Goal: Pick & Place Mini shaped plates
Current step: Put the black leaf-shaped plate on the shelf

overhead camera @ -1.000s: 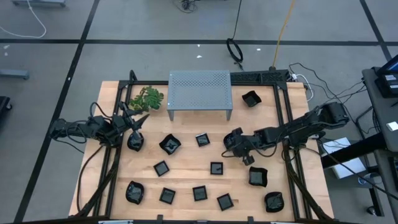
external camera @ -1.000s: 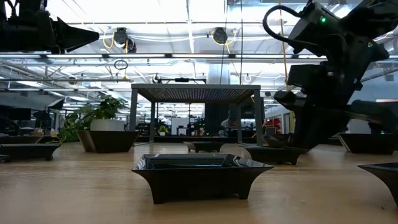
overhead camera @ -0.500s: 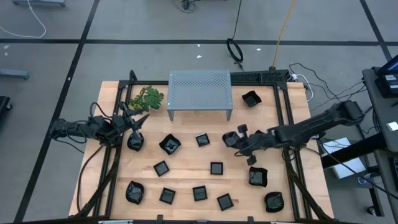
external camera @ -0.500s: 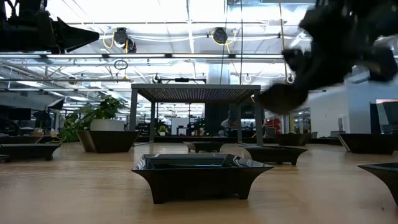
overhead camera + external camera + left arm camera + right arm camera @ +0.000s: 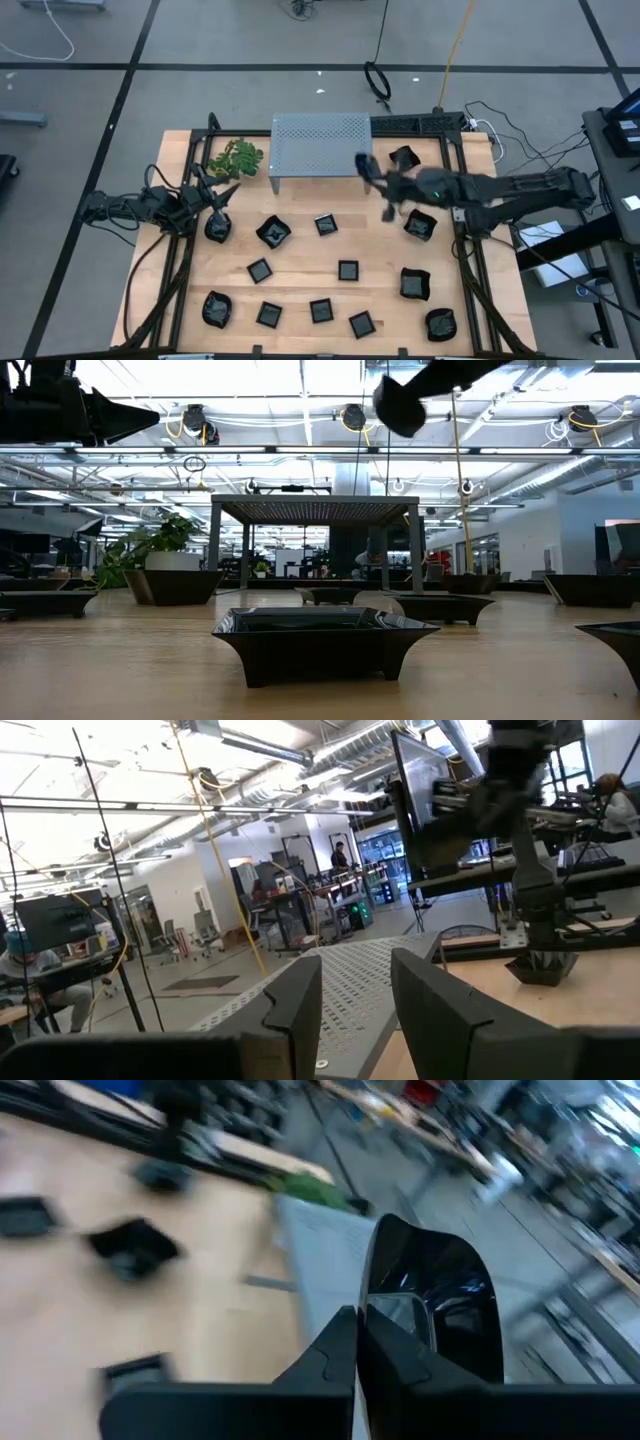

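A pale wooden counter (image 5: 300, 290) in an open workshop carries a scatter of mini shaped plates (image 5: 348, 270), with a grey perforated stand (image 5: 321, 143) at twelve o'clock and a green sprig (image 5: 236, 158) at about ten.

The right tool (image 5: 368, 170) is up in the air near the stand's right end, at roughly one o'clock. Its own wrist view shows the fingers pressed together on the rim of a carried plate (image 5: 432, 1312), a glossy rounded dish held edge-on. The left tool (image 5: 218, 196) waits at nine o'clock, high above the table; its fingers (image 5: 295, 1005) stand apart with nothing between them.

These dishes look light, stiff and slick, probably ceramic or hard plastic, so likely to chip if dropped. The raised rim seems the only sensible hold, pinching wall to wall; the flat squares offer less lip and would likely slip more easily.

The high view gives the layout but the carried plate is only a dark smear there. The right wrist view alone shows the grip. The low view shows plate profiles (image 5: 322, 640) and their flared walls, with the right tool just a dark shape overhead.
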{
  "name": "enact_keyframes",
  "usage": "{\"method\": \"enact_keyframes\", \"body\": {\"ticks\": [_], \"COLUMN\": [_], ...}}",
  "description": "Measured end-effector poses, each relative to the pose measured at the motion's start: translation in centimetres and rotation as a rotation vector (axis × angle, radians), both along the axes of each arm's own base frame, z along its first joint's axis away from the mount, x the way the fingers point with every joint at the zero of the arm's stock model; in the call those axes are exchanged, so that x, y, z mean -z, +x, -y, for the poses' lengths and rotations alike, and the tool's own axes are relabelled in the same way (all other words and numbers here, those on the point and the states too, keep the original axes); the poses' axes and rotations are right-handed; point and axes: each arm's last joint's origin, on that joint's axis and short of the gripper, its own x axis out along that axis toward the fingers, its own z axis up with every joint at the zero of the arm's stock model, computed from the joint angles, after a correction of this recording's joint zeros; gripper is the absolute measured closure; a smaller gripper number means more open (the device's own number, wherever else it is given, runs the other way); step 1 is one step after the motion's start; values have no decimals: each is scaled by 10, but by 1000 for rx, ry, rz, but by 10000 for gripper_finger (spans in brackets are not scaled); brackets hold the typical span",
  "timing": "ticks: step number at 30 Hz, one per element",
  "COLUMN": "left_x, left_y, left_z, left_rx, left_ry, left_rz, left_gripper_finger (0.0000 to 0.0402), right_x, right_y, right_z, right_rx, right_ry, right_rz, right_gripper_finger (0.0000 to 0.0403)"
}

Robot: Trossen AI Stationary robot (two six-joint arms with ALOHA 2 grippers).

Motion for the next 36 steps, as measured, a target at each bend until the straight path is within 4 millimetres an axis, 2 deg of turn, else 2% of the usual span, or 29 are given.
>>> {"method": "enact_keyframes", "body": {"ticks": [4, 8, 11, 17, 21, 36], "left_x": [0, 0, 0, 0, 0, 0], "left_y": [0, 0, 0, 0, 0, 0], "left_z": [0, 0, 0, 0, 0, 0], "left_rx": [0, 1, 0, 0, 1, 0], "left_ry": [0, 0, 0, 0, 0, 0], "left_rz": [0, 0, 1, 0, 0, 0], "left_gripper_finger": [275, 275, 275, 274, 275, 275], "right_x": [1, 22, 37, 52, 56, 52], "right_y": [25, 44, 51, 59, 65, 68], "right_z": [39, 76, 92, 99, 99, 108], "right_rx": [147, 274, 334, 360, 289, 306], "right_ry": [3, 40, 86, 117, 151, 180], "right_rz": [-56, -138, -174, -208, -193, -96], "right_gripper_finger": [403, 403, 403, 403, 403, 401]}}
